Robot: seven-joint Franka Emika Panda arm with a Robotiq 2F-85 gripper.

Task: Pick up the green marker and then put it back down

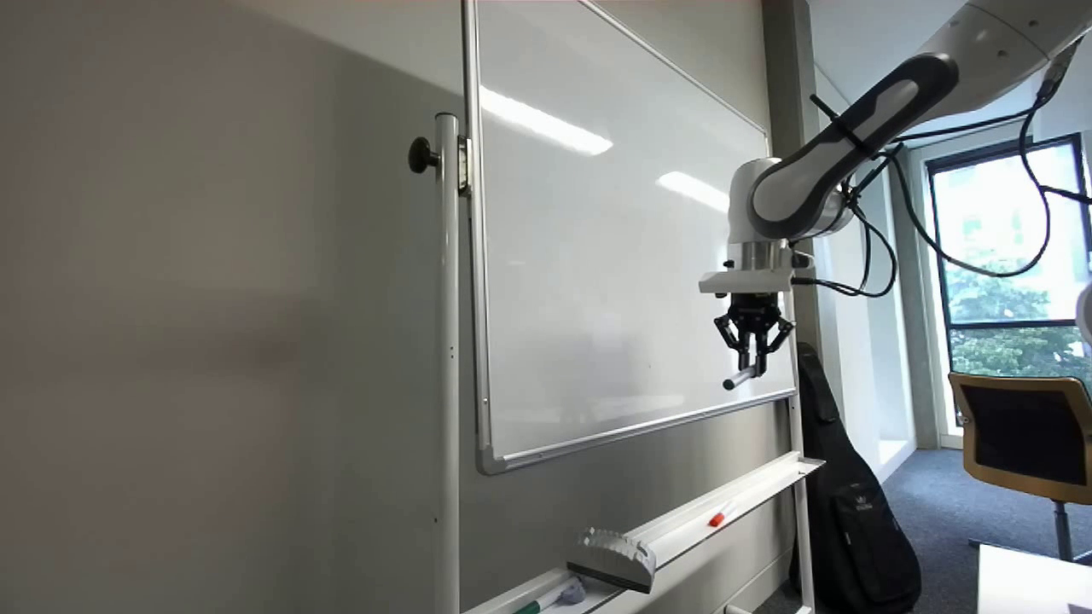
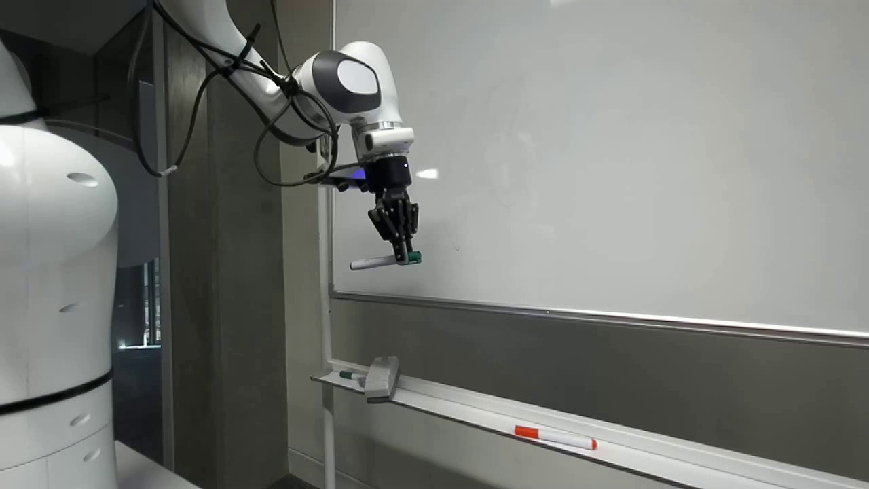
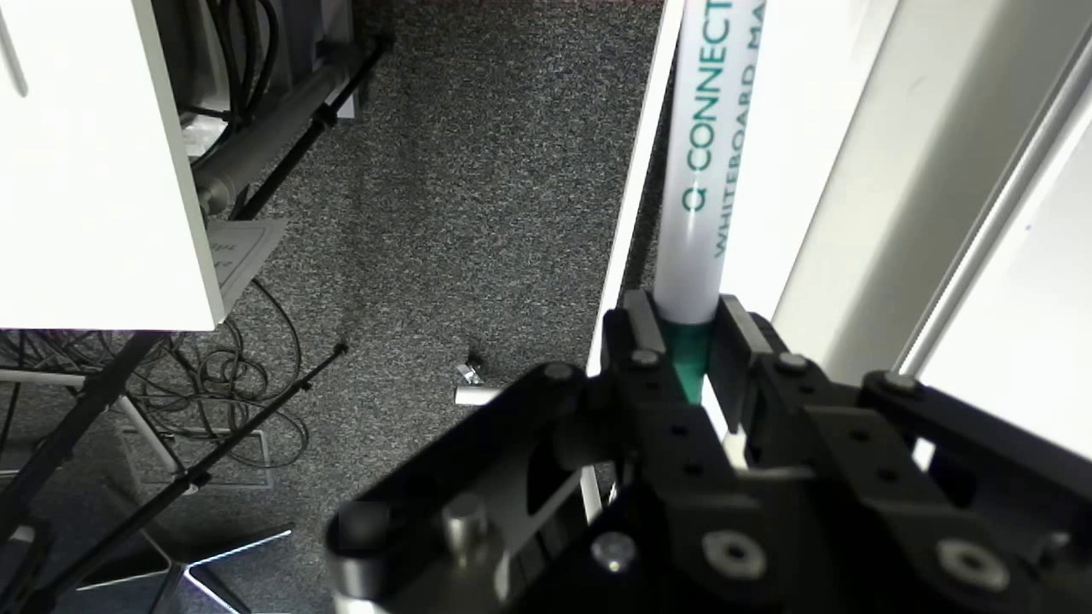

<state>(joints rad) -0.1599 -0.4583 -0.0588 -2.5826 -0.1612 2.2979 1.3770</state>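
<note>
Green marker [image 3: 699,170]: held aloft in front of the whiteboard [image 2: 611,170], higher than the tray [image 2: 461,409]; tilted a little off level in both exterior views.
Gripper [image 3: 689,320]: pointed down, clenched on the green marker, which is pinched where white barrel meets green cap.
Whiteboard: mounted on a white stand [image 1: 448,358]; lights [image 1: 546,119] reflected as bright strips on its face in an exterior view.
Tray: set beneath the whiteboard; an eraser [image 2: 381,380] is laid across it, overhanging the front edge; a red marker [image 2: 563,440] is rested lengthwise; a green-capped pen [image 2: 347,375] is partly hidden beside the eraser.
Room: dark grey carpet [image 3: 478,213], plain wall [image 1: 171,341] behind the whiteboard.
Guitar bag [image 1: 857,529]: stood behind a post of the stand; shown in an exterior view alone, as are the chair [image 1: 1024,426] and the bright window [image 1: 994,213] with trees [image 1: 994,298] beyond.
White robot body [image 2: 54,272]: seen large in an exterior view, near a dark pillar [image 2: 244,272].
Lettering [image 3: 708,77]: "CONNECT" and "WHITEBOARD" printed in green along the barrel; legible in the wrist view alone.
Floor cables [image 3: 223,368]: tangled on the carpet; noted, with a sheet of paper [image 3: 247,247] by a white tabletop [image 3: 94,170], only in the wrist view.
</note>
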